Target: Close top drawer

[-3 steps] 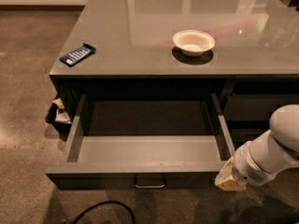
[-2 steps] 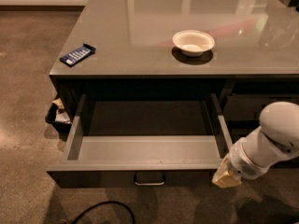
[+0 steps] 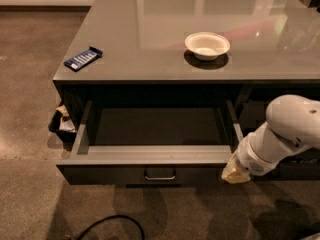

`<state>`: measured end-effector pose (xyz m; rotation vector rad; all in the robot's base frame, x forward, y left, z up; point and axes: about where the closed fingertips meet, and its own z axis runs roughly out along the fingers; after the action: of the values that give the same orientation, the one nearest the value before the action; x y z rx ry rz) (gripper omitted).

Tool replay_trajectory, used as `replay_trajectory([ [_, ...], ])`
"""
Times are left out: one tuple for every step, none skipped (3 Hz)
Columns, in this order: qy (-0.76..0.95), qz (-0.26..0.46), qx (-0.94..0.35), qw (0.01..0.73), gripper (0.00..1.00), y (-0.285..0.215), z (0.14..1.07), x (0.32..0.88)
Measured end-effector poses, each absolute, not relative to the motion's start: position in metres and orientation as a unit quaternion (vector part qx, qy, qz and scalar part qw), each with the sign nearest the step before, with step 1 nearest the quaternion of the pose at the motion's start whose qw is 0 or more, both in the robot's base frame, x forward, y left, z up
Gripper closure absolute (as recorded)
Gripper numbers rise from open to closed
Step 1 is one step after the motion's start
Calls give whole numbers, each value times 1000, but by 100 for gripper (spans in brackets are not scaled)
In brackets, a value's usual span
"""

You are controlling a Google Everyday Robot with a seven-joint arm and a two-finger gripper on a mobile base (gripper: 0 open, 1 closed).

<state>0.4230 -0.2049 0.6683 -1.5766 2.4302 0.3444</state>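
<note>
Top drawer (image 3: pixel 152 153) still stands partly out under the surface (image 3: pixel 150 59). My gripper (image 3: pixel 234 172) has edged up to its right front corner, jaws' state I cannot tell. The push is under way.

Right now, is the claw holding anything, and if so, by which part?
It cannot be told. The claw is at the right front corner of the wide dark-grey top drawer, away from the small silver bar handle.

Wide, shallow dark-grey top drawer (image 3: pixel 150 155) standing open under glossy grey tabletop (image 3: pixel 145 29), pale-tipped gripper (image 3: pixel 234 174) just beside its right front corner, round white bowl (image 3: pixel 207 45) and blue packet (image 3: pixel 83 58) resting on top.
</note>
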Motion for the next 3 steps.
replay_trajectory([
  [821, 104, -548, 124, 35, -197, 679, 441],
  [814, 103, -555, 136, 11, -190, 683, 457],
  [814, 104, -555, 137, 0, -188, 683, 457],
])
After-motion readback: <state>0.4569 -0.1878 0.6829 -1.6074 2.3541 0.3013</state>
